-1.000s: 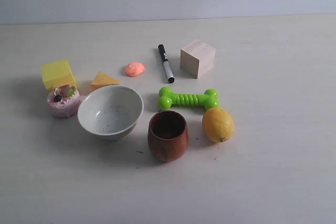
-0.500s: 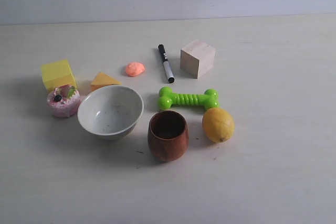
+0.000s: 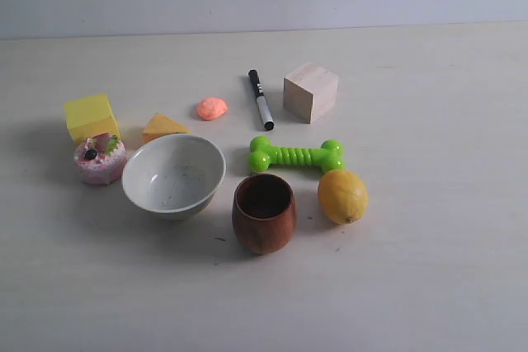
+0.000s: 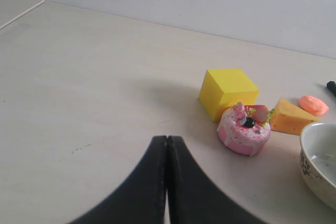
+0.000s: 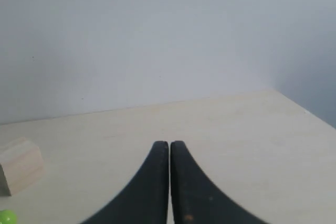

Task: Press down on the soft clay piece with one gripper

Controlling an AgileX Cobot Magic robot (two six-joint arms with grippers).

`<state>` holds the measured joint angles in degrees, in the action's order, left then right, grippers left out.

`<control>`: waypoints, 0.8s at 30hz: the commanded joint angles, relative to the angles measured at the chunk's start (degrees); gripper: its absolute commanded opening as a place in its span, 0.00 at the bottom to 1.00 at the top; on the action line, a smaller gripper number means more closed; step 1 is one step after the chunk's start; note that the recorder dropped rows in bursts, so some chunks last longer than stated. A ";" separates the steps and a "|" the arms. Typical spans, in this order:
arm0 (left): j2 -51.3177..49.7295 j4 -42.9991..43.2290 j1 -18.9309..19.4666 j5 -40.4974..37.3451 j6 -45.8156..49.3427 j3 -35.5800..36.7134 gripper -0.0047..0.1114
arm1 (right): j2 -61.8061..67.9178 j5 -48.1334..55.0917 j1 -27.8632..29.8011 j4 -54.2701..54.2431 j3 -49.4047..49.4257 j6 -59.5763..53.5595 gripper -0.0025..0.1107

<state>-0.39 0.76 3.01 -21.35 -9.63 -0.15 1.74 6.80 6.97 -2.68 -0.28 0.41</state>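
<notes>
Where the pale, matte table (image 3: 429, 286) spreads out, a glazed, speckled bowl (image 3: 173, 175) is the biggest thing on it, with a rounded dark wooden cup (image 3: 264, 212) just beside it. Next in size come a square-edged wooden cube (image 3: 311, 91), a smooth lemon (image 3: 342, 195), a ridged green rubber bone (image 3: 296, 155), a yellow block (image 3: 91, 115), a pink frosted cupcake toy (image 3: 100, 158), an orange-yellow wedge (image 3: 163, 127) and a slim black-and-white marker (image 3: 261, 98).

Smallest is the clay lump (image 3: 212, 108), salmon-orange, doughy and low. It lies between wedge and marker, touching neither, and its long side runs roughly across the exterior view.

The left gripper (image 4: 167, 139) has its curved black fingers pressed together with nothing between them, above bare table near the cupcake toy. The right gripper (image 5: 169, 144) is likewise closed and empty, well apart from the clay.
</notes>
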 commanded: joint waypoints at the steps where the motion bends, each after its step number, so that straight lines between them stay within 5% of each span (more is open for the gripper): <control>1: 0.39 -0.35 -0.28 0.04 0.17 0.15 0.04 | -0.38 -2.34 0.31 3.58 0.28 -3.06 0.04; 11: 0.39 -0.35 -0.28 0.04 0.17 0.15 0.04 | -0.38 -8.20 0.31 8.67 0.28 -7.09 0.04; 24: 0.39 -0.35 -0.28 0.04 0.17 0.15 0.04 | -0.38 -35.64 0.31 8.67 0.28 24.48 0.04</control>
<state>-0.39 0.76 3.01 -21.35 -9.63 -0.15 1.65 -24.90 6.97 5.62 -0.28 20.66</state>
